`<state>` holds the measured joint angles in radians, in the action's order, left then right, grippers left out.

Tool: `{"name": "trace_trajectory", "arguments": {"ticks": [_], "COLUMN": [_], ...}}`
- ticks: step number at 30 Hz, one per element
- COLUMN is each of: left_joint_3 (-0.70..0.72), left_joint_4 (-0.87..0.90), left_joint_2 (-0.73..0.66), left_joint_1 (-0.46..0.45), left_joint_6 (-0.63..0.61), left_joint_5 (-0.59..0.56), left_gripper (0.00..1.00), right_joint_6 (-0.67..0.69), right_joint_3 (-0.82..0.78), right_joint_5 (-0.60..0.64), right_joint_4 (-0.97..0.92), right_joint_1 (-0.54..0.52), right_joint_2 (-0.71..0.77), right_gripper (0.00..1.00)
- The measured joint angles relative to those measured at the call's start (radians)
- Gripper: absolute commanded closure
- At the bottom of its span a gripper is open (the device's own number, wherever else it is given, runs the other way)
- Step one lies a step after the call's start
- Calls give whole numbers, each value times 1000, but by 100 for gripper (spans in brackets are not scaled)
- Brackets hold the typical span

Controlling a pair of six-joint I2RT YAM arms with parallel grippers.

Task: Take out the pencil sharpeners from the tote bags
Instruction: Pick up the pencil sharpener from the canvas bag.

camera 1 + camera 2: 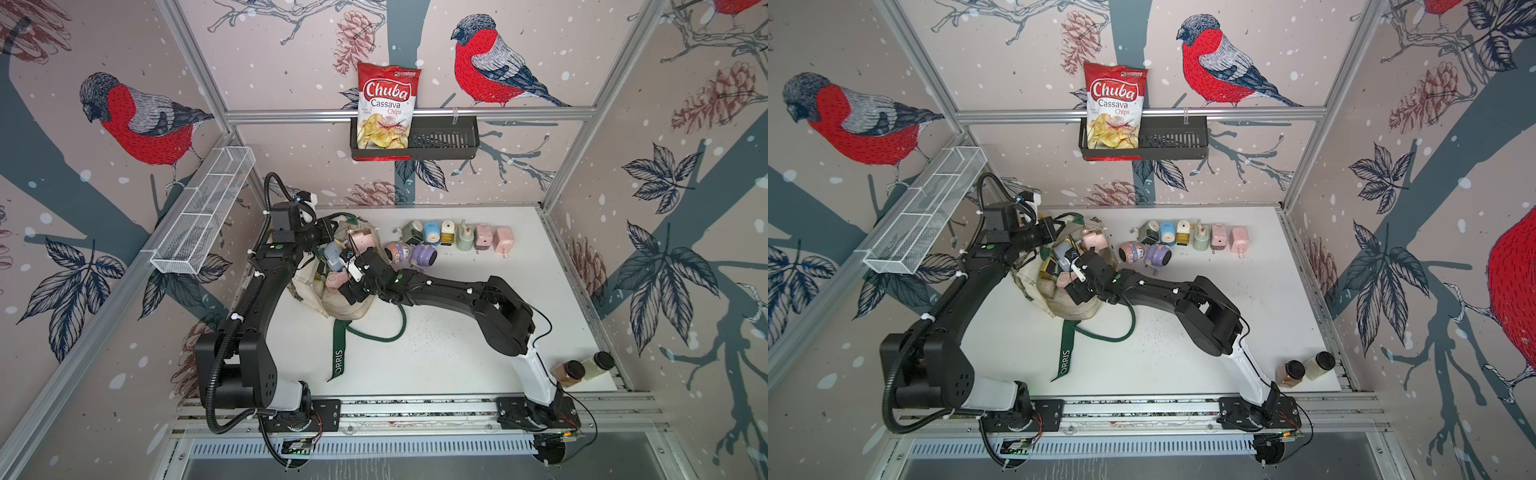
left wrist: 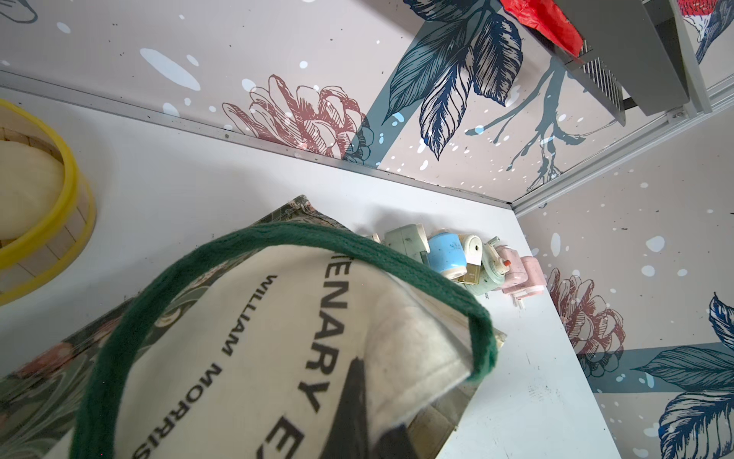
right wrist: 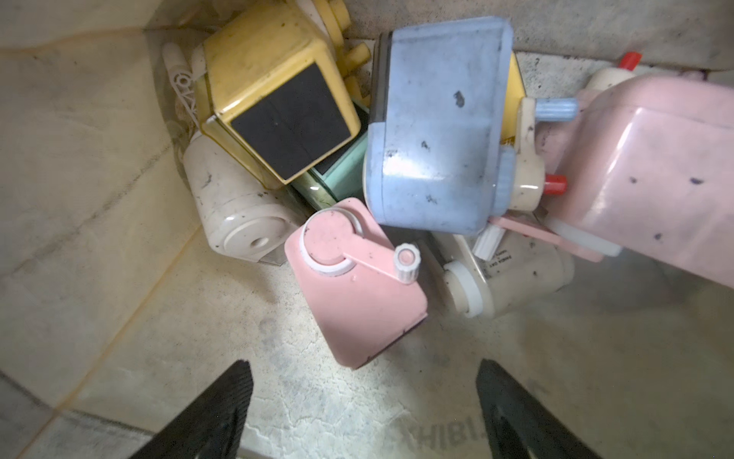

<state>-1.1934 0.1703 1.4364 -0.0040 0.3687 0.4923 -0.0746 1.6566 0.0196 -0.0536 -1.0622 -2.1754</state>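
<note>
The cream canvas tote bag [image 1: 351,309] lies slumped on the white worktop [image 1: 457,340], toward the back left, its mouth open upward; one dark green strap [image 1: 338,359] trails forward across the surface.

The left end effector [image 2: 369,397] is pressed together on the bag's canvas rim; in the left wrist view the fabric folds over a black finger.

The right end effector [image 3: 365,397] is inside the mouth, jaws spread with nothing between them, just short of a pink pencil sharpener [image 3: 353,286] lying crank-side up on the inner canvas. Beyond it are heaped a blue pencil sharpener [image 3: 433,131], a yellow pencil sharpener [image 3: 274,103], a cream pencil sharpener [image 3: 234,202] and a second pink one [image 3: 651,179], all touching their neighbours.

Outside the bag, a row of six pencil sharpeners [image 1: 465,237] stands along the back of the worktop. A pink round sharpener [image 1: 397,251] and a lilac round sharpener [image 1: 424,254] lie just in front of the row's left end, near the bag.
</note>
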Motion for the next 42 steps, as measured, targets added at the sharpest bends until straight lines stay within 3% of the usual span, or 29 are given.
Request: {"name": "trace_trajectory", "arguments": {"ticks": [18, 42], "left_joint_3": [2, 2], "left_joint_4": [5, 5], "left_joint_2": [-15, -15], "left_joint_1": [0, 0], "left_joint_6": [0, 1], "left_joint_5": [-7, -6], "left_gripper": [100, 100], "right_joint_6": [-5, -1], "right_joint_3": [116, 254], "right_joint_5": [-27, -92], "right_joint_4": [5, -76], "right_joint_1": [14, -9], "right_joint_2": [-121, -239], "right_gripper": [8, 16]}}
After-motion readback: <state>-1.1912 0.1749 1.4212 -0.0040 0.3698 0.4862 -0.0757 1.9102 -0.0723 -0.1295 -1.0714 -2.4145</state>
